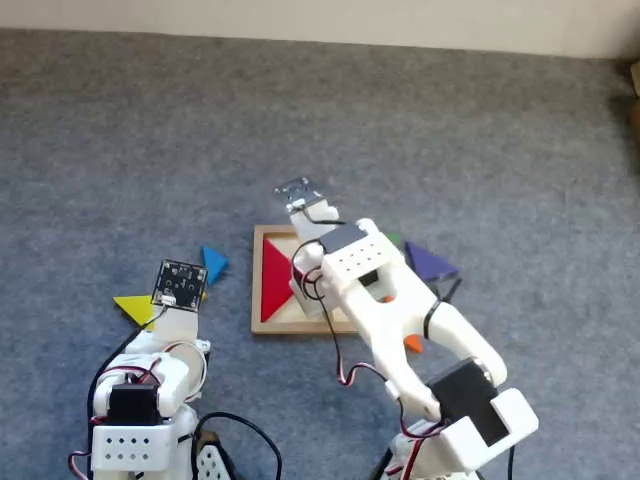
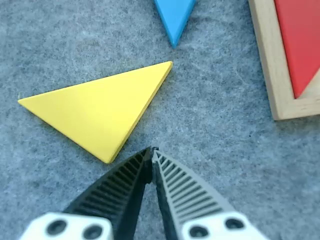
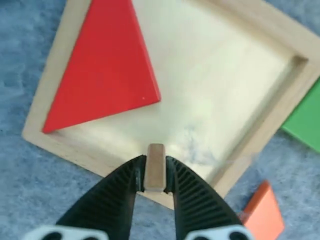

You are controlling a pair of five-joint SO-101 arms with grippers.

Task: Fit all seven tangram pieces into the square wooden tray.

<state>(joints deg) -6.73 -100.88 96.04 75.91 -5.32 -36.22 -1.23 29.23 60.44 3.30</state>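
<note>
On the grey worktop (image 1: 450,130) the yellow triangle (image 2: 100,112) lies flat at the far left. The left claw (image 2: 151,151) hovers just beside it, clenched on nothing. A blue triangle (image 2: 174,15) sits nearby. The square wooden tray (image 3: 280,125) holds a red triangle (image 3: 107,75) against its left side. The right claw (image 3: 155,161) hangs over the tray's rim, gripping a small pale piece (image 3: 155,176) edge-on. A green piece (image 3: 307,125), purple triangle (image 1: 430,263) and orange piece (image 3: 262,212) lie outside, to the right.

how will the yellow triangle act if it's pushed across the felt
Yellow triangle looks stiff and flat, so it probably slides, not rolls. The fuzzy felt may drag it. Its thin edge, lying flush, looks hard to pinch.
</note>
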